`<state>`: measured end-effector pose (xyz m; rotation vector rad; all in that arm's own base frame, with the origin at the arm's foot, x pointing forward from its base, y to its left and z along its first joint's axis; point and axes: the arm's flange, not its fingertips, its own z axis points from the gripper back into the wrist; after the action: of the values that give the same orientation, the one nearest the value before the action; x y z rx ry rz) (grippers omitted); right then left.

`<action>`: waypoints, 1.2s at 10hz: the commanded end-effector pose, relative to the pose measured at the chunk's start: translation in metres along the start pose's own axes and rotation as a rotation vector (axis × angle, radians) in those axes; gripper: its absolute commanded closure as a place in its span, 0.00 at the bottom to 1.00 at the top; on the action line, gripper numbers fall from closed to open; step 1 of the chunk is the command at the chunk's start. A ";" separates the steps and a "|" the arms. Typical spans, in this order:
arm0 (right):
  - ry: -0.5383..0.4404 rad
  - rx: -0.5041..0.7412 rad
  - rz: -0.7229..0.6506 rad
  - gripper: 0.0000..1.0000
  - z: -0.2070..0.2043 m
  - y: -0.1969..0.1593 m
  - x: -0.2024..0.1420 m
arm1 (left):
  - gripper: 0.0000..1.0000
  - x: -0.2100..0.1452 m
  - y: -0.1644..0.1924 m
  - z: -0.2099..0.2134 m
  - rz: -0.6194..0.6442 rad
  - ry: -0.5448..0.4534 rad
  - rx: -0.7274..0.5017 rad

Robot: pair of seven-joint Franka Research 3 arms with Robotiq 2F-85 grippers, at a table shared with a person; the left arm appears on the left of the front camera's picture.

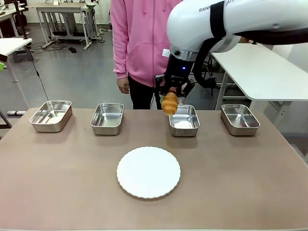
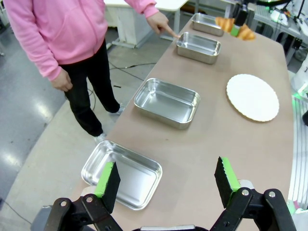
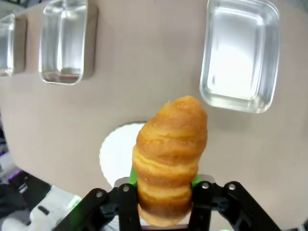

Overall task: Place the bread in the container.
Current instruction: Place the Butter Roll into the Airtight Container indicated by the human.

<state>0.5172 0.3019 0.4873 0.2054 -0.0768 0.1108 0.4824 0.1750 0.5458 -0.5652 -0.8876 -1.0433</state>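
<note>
The bread (image 1: 169, 103), a golden-brown croissant, hangs in the air with my right gripper (image 1: 170, 94) shut on it, just above the near-left rim of the third steel container (image 1: 184, 121) from the left. In the right wrist view the bread (image 3: 171, 154) stands up between the green pads, with that container (image 3: 240, 55) at the upper right. A person's hand (image 2: 161, 23) points a finger at the same container (image 2: 198, 47). My left gripper (image 2: 166, 169) is open with nothing in it, above the table's left end near the leftmost pan (image 2: 122, 174).
Three more steel pans stand in the far row: the leftmost (image 1: 51, 115), the second (image 1: 107, 118) and the rightmost (image 1: 239, 119). A round white plate (image 1: 148, 172) lies mid-table. The person in a pink hoodie (image 1: 139, 38) stands at the far edge.
</note>
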 end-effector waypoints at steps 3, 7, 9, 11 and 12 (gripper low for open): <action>0.075 0.072 0.037 0.59 -0.015 -0.040 0.045 | 0.00 0.002 -0.002 0.000 -0.005 0.001 -0.004; 0.030 -0.003 0.087 0.59 -0.016 -0.030 0.029 | 0.00 0.002 -0.002 0.000 -0.005 0.001 -0.004; 0.034 0.015 0.073 0.59 -0.026 -0.046 0.049 | 0.00 0.002 -0.002 0.000 -0.005 0.001 -0.004; 0.020 0.023 0.100 0.59 -0.038 -0.063 0.058 | 0.00 0.002 -0.002 0.000 -0.005 0.001 -0.004; 0.020 0.015 0.111 0.59 -0.045 -0.068 0.063 | 0.00 0.002 -0.002 0.000 -0.005 0.001 -0.004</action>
<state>0.5823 0.2531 0.4373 0.2104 -0.0443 0.1811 0.4825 0.1750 0.5459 -0.5652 -0.8875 -1.0435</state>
